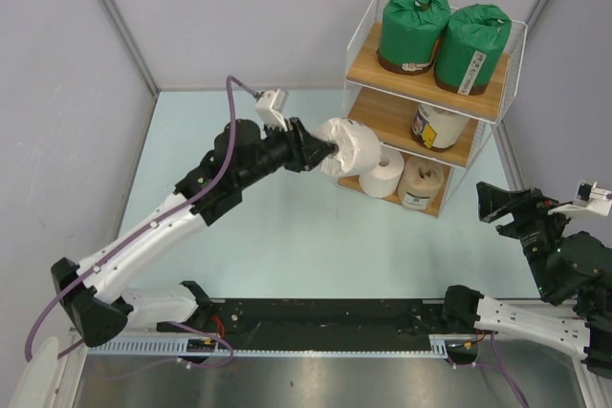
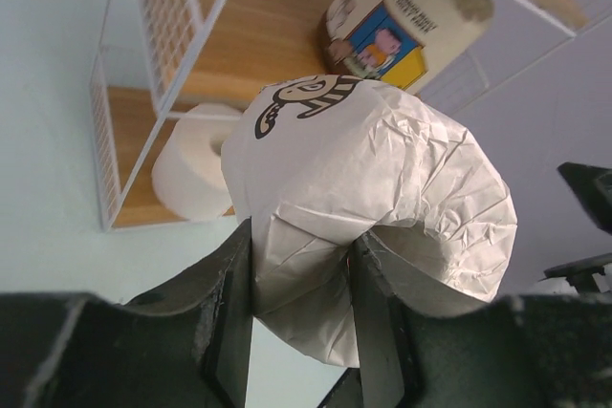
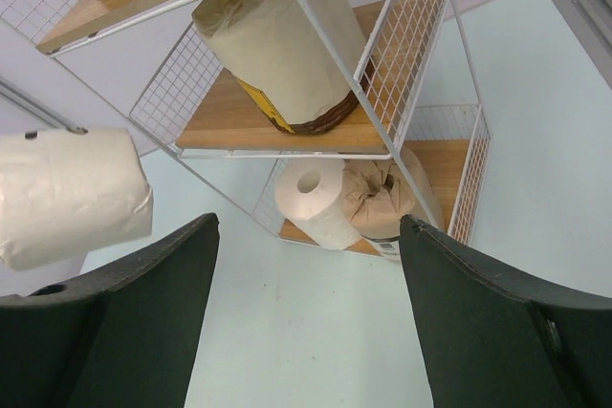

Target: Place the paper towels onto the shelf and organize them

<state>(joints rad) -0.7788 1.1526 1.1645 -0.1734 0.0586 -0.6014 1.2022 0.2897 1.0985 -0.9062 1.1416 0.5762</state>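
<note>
The pale green counter [image 1: 316, 236] carried the shelf [image 1: 381, 114] toward 1 o'clock in the top view. It was a three-tier rack of wooden boards in a white wire frame.

The left arm stretched from its base at 7 o'clock toward 2 o'clock. Its end effector [image 1: 323, 150] was clamped on the crinkled end of the white-wrapped roll [image 1: 349, 148]. That roll hung off the counter at the shelf's 9 o'clock corner, level with the lower tiers. Whether it touched the wire could not be told. In the left wrist view both fingers [image 2: 234, 303] pressed into its wrapper, which bore a black printed figure.

The right arm sat at 4 o'clock. Its end effector [image 3: 306, 226] was spread wide with nothing between the fingers, and it faced the shelf from well apart.

Two green rolls [image 1: 413, 28] [image 1: 471, 45] stood side by side on the top board. The cream roll [image 1: 438, 126] with a picture label stood on the middle board. On the bottom board the bare white roll [image 1: 384, 171] stood just beside the tan roll [image 1: 423, 182], which was at its 3 o'clock.
</note>
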